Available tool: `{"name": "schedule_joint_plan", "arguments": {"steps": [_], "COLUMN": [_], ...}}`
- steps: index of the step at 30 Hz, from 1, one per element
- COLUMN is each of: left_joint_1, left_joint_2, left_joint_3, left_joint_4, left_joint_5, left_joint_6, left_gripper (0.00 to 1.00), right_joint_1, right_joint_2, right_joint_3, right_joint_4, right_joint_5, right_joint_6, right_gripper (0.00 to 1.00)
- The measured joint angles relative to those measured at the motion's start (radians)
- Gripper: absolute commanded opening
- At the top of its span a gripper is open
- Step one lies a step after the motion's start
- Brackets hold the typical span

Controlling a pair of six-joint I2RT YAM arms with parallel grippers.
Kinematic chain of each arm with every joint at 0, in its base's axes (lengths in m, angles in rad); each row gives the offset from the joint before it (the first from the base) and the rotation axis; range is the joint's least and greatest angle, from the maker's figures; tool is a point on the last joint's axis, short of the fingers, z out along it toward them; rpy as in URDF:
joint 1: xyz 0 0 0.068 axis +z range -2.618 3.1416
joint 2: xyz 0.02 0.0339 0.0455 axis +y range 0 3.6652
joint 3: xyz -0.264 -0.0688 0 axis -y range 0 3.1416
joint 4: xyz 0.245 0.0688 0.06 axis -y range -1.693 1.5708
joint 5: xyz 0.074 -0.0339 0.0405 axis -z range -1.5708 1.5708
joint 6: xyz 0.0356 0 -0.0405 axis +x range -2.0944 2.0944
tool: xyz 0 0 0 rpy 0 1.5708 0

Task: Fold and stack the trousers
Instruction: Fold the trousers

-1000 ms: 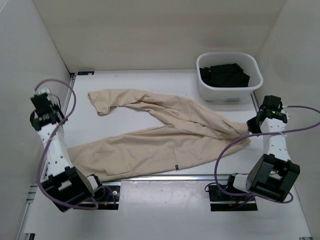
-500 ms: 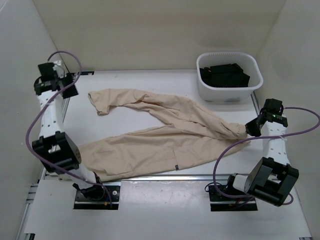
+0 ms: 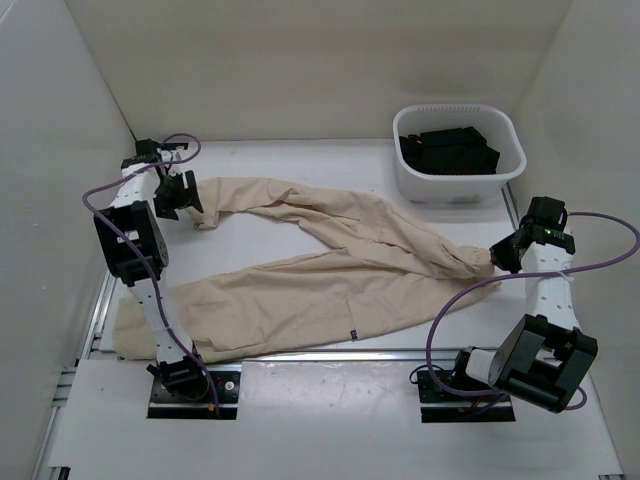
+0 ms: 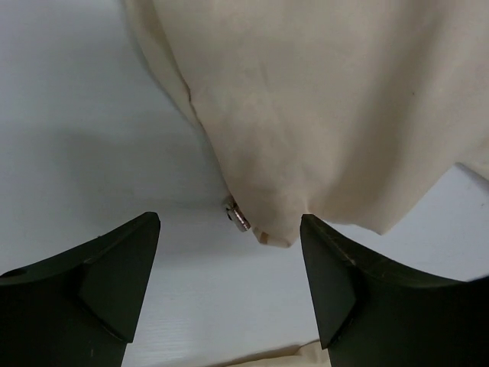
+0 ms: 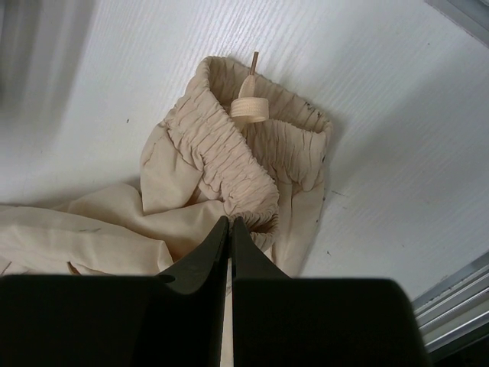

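Holding position on the right, moving toward the far leg's cuff on the left: left jaws are spread wide, fingers (image 4: 92, 290) either side of a gap with nothing between them, just bare tabletop (image 3: 260, 165) below. Cloth corner (image 4: 267, 229) of the trousers (image 3: 330, 275) hangs just ahead of that gap, not touching either finger; small metal bit (image 4: 237, 218) shows at its edge, can't tell what it is. From the top view, that puts me at the far-left end of the far leg, right beside its cuff (image 3: 200, 208). Right jaws are closed tight, fingers (image 5: 199, 267) pressed together with the tips at the gathered waistband (image 5: 229, 160), cloth bunched up against them, so reads as a pinch on the waistband. Small round tan toggle (image 5: 248, 108) sits on the far rim of the waistband. Trousers lie spread across the tabletop in a rough V: waist at the right by my right arm, one leg running to the far left, the other running to the near-left edge and passing under my left arm. Dark tag (image 3: 353, 333) sits on the near leg's front edge. White tub (image 3: 450, 192) stands at far right, apart from the trousers, black garments (image 3: 450, 150) inside it.
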Motion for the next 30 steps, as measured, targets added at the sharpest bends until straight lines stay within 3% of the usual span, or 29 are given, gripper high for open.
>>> {"name": "schedule_joint_plan", "arguments": {"steps": [9, 11, 13, 15, 24, 27, 30], "left_joint_1": [-0.057, -0.063, -0.063, -0.063, -0.013, 0.069, 0.2], "left_joint_2": [0.072, 0.091, 0.095, 0.105, 0.108, 0.025, -0.162], "left_joint_3": [0.008, 0.015, 0.017, 0.023, 0.052, 0.054, 0.05], "left_joint_4": [0.02, 0.021, 0.033, 0.042, -0.024, -0.098, -0.15], "left_joint_5": [0.018, 0.021, 0.023, 0.025, 0.037, 0.012, -0.036], "left_joint_6": [0.0, 0.0, -0.002, -0.007, -0.004, -0.004, -0.004], "left_gripper": [0.86, 0.82, 0.57, 0.14, 0.14, 0.14, 0.14], "right_joint_1": [0.0, 0.0, 0.0, 0.0, 0.0, 0.0, 0.0], "right_joint_2": [0.011, 0.022, 0.034, 0.043, 0.079, 0.09, 0.092], "right_joint_3": [-0.002, -0.002, -0.002, -0.002, 0.051, 0.105, 0.159], "right_joint_4": [0.037, 0.044, 0.051, 0.052, 0.026, 0.01, -0.011], "right_joint_5": [0.001, 0.001, 0.001, 0.003, 0.008, 0.007, 0.002], "right_joint_6": [0.004, 0.005, 0.006, 0.007, -0.002, -0.018, -0.042], "right_gripper": [0.0, 0.0, 0.0, 0.0, 0.0, 0.0, 0.0]}}
